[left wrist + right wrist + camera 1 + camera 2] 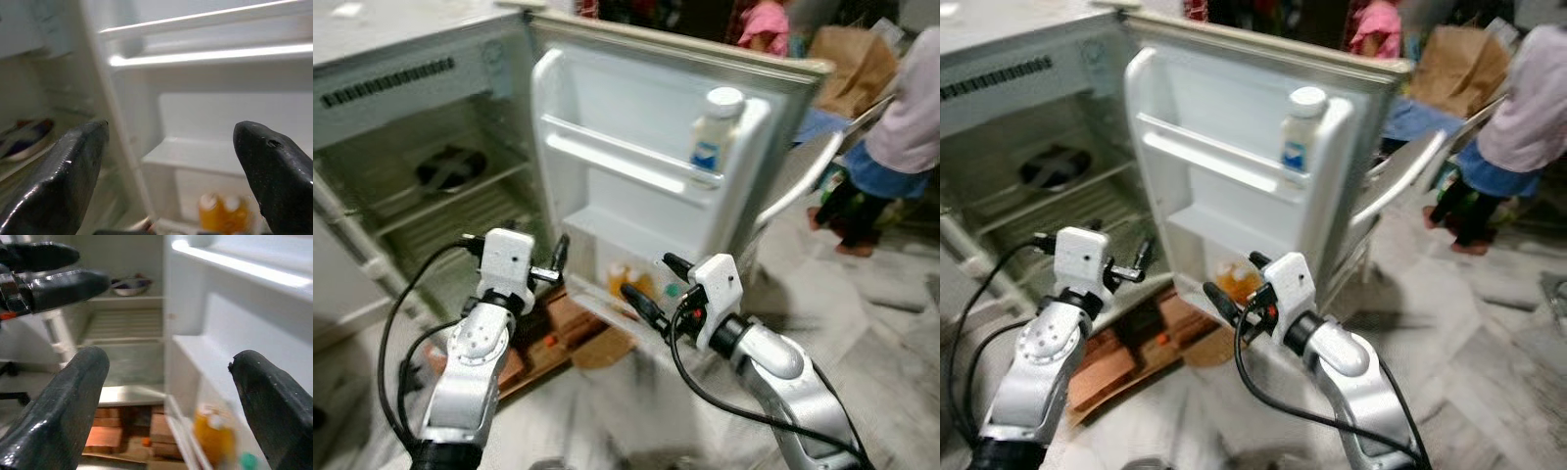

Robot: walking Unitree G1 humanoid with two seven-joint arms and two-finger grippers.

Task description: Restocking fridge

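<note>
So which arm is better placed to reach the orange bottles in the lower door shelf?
Probably the right: its open claw sits just before the orange bottles in the fridge door, while the left claw points toward the inside of the door.

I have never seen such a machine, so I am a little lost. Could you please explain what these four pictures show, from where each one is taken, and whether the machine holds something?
This is a humanoid robot standing before an open fridge. Two pictures come from cameras in its head, looking down at its two silver arms. The other two come from cameras on its wrists, looking along the black fingers.

The left end effector and the right end effector are both open and hold nothing.

On the fridge door, a white bottle stands in the upper rack, and an orange bottle stands in the lowest one. A bowl sits on a shelf inside. A person stands at the right behind the door.
</note>
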